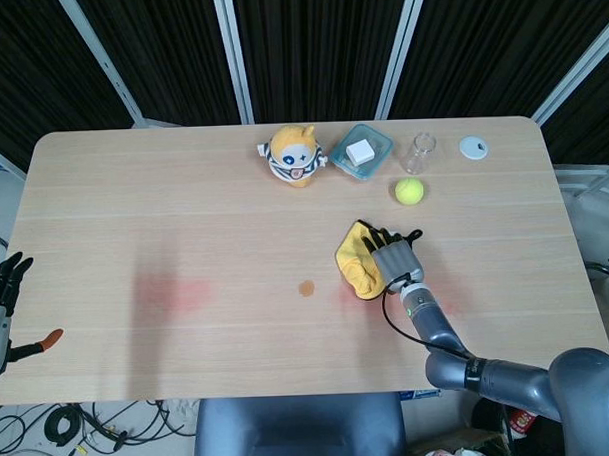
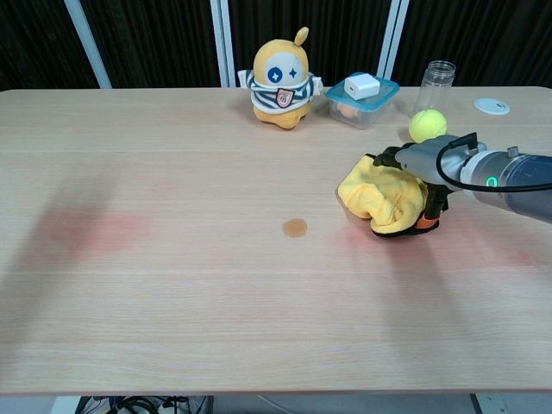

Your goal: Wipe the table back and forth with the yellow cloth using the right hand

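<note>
We see the right hand [image 2: 420, 185] pressing the yellow cloth [image 2: 379, 197] onto the worktop [image 2: 172, 259], just right of the small brown spot [image 2: 295, 228]. Its fingers [image 1: 377, 243] lie over the bunched cloth and seem nearly straight, though the wrist hides part of the hold. To wipe well, we would keep the palm flat and the pressure even, sweep left across the spot and back, and stay short of the tennis ball [image 2: 428, 125] beyond the cloth. The left hand [image 1: 2, 289] hangs off the worktop's left edge, fingers spread, empty.
</note>
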`<state>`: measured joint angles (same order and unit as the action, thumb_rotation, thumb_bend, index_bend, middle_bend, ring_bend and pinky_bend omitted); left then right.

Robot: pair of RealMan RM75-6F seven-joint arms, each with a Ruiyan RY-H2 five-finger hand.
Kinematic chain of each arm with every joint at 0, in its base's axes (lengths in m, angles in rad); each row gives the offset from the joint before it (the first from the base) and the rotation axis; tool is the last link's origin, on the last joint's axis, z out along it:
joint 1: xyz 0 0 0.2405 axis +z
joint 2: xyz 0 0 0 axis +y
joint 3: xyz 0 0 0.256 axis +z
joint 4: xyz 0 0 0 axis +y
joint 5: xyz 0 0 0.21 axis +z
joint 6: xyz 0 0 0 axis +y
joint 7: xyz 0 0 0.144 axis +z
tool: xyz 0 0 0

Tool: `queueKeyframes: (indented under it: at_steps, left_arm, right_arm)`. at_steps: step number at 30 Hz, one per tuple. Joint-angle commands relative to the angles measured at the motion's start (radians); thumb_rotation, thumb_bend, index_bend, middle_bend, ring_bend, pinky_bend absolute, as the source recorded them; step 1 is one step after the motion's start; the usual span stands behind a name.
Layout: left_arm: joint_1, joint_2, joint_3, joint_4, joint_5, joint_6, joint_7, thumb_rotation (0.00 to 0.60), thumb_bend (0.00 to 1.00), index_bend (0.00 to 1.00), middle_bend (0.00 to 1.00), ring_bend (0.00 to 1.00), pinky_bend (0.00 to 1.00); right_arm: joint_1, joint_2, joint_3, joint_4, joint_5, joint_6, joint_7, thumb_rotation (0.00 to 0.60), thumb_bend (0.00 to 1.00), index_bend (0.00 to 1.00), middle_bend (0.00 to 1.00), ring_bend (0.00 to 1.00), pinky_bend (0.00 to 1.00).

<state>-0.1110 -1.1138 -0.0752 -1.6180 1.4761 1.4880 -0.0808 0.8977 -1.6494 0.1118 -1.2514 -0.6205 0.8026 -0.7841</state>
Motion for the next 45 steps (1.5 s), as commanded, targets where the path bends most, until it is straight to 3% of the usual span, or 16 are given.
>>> queueKeyframes:
  at_steps: [1, 39, 43, 45]
  left_arm:
    - [0.000, 0.000, 0.000, 0.000, -0.001, -0.001, 0.000, 0.600, 0.02, 0.00, 0.00, 0.00, 0.03]
    - [0.002, 0.004, -0.003, -0.002, 0.001, 0.005, -0.015, 0.600, 0.02, 0.00, 0.00, 0.00, 0.03]
    - [0.002, 0.004, -0.004, -0.001, -0.001, 0.005, -0.020, 0.600, 0.02, 0.00, 0.00, 0.00, 0.03]
    - [0.001, 0.004, -0.005, -0.001, -0.002, 0.004, -0.022, 0.600, 0.02, 0.00, 0.00, 0.00, 0.03]
  right_arm:
    - [0.003, -0.002, -0.002, 0.003, 0.002, 0.000, 0.003, 0.600, 0.11, 0.00, 0.00, 0.00, 0.17]
    - [0.035, -0.042, -0.022, 0.056, 0.052, -0.011, 0.014, 0.600, 0.16, 0.00, 0.00, 0.00, 0.18]
    - [0.040, -0.056, -0.022, 0.077, 0.048, -0.021, 0.020, 0.600, 0.27, 0.07, 0.10, 0.13, 0.28]
    - [0.039, -0.065, -0.020, 0.086, 0.028, -0.016, 0.034, 0.600, 0.35, 0.22, 0.26, 0.29, 0.40]
